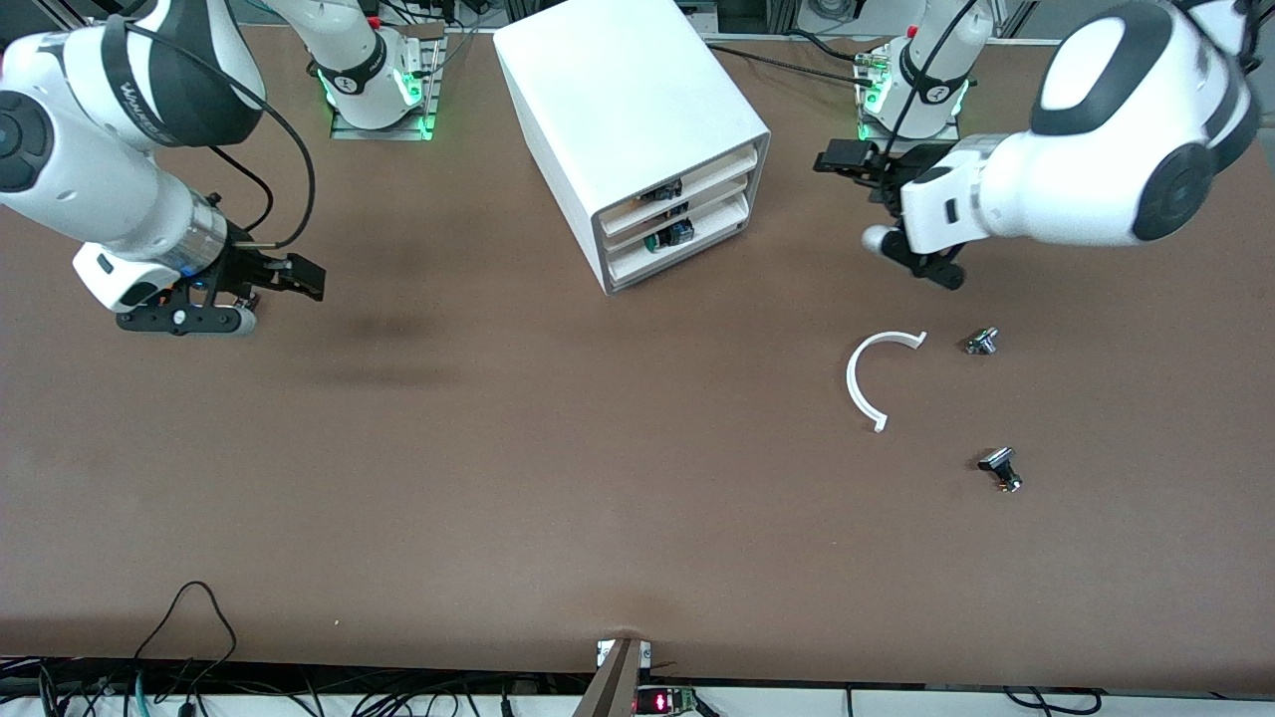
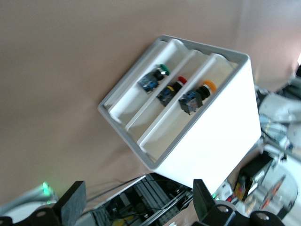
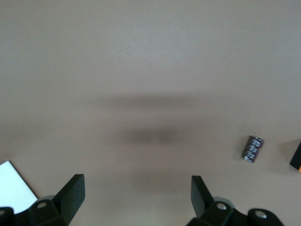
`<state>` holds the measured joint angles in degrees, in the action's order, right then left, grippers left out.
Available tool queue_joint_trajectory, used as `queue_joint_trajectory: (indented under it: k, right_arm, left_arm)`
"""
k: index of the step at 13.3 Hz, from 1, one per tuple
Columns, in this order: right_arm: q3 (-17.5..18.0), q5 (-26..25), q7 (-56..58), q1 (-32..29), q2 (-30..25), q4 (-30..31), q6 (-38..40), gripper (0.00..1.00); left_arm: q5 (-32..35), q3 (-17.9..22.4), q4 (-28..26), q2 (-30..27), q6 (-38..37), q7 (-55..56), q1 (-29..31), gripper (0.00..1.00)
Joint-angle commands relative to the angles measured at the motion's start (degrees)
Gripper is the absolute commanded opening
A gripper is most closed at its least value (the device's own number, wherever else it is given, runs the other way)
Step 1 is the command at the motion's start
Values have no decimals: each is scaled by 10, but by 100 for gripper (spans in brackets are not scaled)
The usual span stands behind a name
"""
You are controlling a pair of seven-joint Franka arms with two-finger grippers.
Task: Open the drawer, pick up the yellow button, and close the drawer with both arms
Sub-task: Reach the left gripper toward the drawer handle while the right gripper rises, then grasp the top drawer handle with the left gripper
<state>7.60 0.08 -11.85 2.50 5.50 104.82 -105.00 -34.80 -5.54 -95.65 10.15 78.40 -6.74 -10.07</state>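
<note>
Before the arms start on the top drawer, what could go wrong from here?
1. The drawer sits tight above two similar ones; the open left gripper may catch the wrong one.
2. The cabinet stands free, so pulling may drag it; the right gripper, open, waits over the table apart from it.
3. The button is small and may slip.

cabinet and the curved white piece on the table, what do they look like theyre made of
The cabinet looks like smooth white plastic with a slight sheen: seamless rounded edges, with a white front frame. The curved white piece also looks like plastic, a thin, stiff, matte open arc; it could be a printed part, but that is unclear.
</note>
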Motion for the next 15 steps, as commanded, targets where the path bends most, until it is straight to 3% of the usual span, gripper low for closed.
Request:
queue_joint_trajectory:
  k: [1, 3, 7, 10, 15]
  right_arm:
    - [-1, 2, -47, 18, 31, -29, 1, 100]
    - [-1, -2, -72, 27, 47, -45, 8, 100]
    - [0, 0, -157, 65, 44, -56, 14, 100]
    - [0, 0, -215, 102, 60, -97, 26, 100]
    - [0, 4, -226, 117, 87, -147, 30, 100]
  left_arm:
    - [-56, -5, -17, 44, 35, -142, 1, 100]
    - [-62, -21, -43, 43, 75, -164, -1, 100]
    - [-63, -80, -134, 41, 229, -242, -4, 100]
    - [-69, -82, -138, 44, 175, -267, 0, 100]
    - [-83, -83, -156, 32, 174, -268, 8, 100]
